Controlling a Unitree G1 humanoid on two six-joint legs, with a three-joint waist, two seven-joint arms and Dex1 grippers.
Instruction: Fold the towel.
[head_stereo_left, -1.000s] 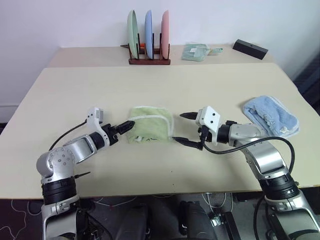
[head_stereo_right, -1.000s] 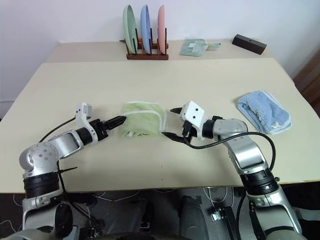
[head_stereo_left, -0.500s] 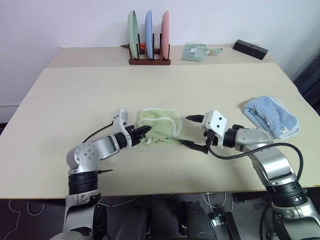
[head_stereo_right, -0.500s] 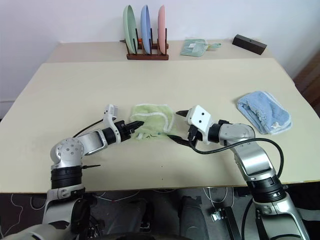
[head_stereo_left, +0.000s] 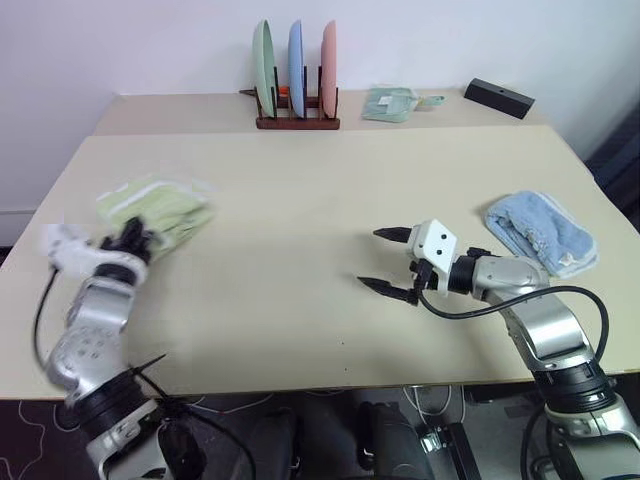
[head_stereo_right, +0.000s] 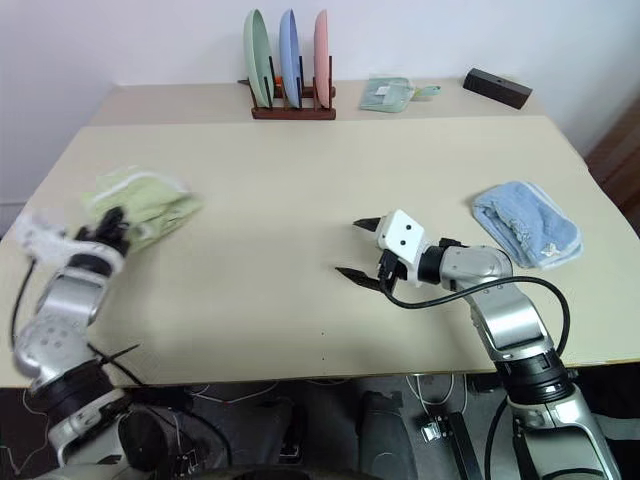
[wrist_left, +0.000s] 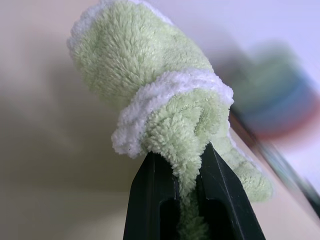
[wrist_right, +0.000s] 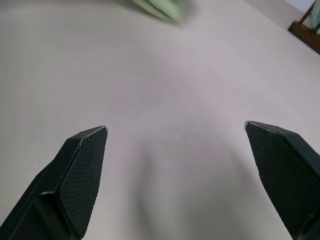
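Note:
The light green towel with white edging is bunched up over the left side of the table. My left gripper is shut on a fold of it. In the left wrist view the two black fingers pinch the terry cloth, which bulges past their tips. My right gripper hovers over bare tabletop right of centre, its jaws wide open and empty. It is well apart from the towel.
A wooden rack with three upright plates stands at the back. A small mint cloth and a black box lie at the back right. A light blue cloth rests near the table's right edge.
My left gripper closed on the towel at the table's middle and swept it far to the left. The right gripper stayed open and in place.

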